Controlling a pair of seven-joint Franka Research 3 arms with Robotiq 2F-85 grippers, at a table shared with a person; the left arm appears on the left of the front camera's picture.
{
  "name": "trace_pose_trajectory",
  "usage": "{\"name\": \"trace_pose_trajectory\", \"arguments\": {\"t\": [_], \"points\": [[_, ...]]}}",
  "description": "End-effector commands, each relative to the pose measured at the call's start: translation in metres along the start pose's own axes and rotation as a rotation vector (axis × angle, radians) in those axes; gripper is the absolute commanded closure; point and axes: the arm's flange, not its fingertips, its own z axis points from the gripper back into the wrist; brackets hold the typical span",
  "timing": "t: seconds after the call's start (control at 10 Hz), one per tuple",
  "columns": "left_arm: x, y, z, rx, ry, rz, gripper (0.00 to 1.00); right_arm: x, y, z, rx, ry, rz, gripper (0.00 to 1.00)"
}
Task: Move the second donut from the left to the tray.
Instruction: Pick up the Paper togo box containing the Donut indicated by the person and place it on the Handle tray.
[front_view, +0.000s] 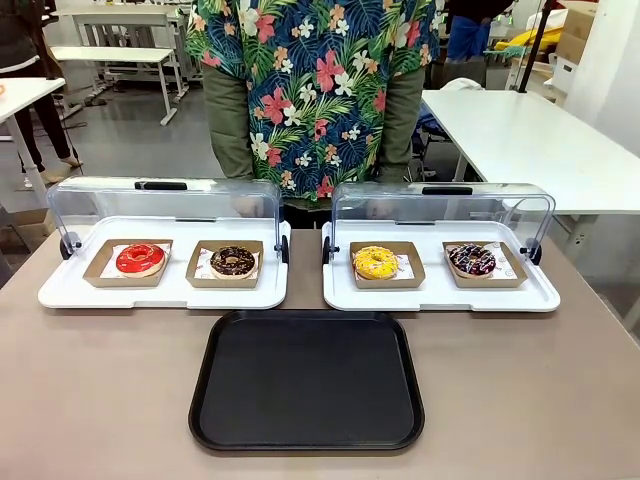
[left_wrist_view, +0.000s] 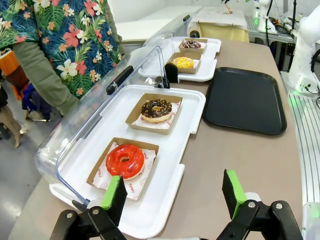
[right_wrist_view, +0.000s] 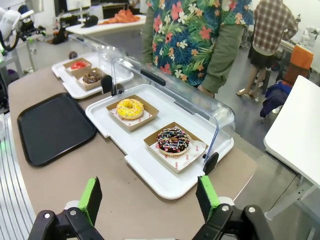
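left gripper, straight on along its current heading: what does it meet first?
Probably the front rim of the near white display tray, next to the red-iced donut. The open left gripper lines up on that rim, with bare table just beside. Depth is unclear.

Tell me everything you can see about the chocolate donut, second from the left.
The chocolate donut is a ring with dark brown icing and pale sprinkles. It lies flat on white paper in a shallow brown cardboard holder on the left white display tray, right of the red donut. The tray's clear lid is raised. Nothing else touches it.
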Motion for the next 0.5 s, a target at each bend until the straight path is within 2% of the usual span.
{"name": "trace_pose_trajectory", "arguments": {"t": [0.0, 0.4], "points": [[0.0028, -0.0009, 0.0011, -0.003, 0.012, 0.009, 0.0, 0.0012, -0.0042, -0.0007, -0.006, -0.027, 0.028, 0.0], [0.0028, -0.0009, 0.0011, -0.003, 0.012, 0.009, 0.0, 0.0012, -0.0042, -0.0007, -0.006, -0.027, 0.028, 0.0]]}}
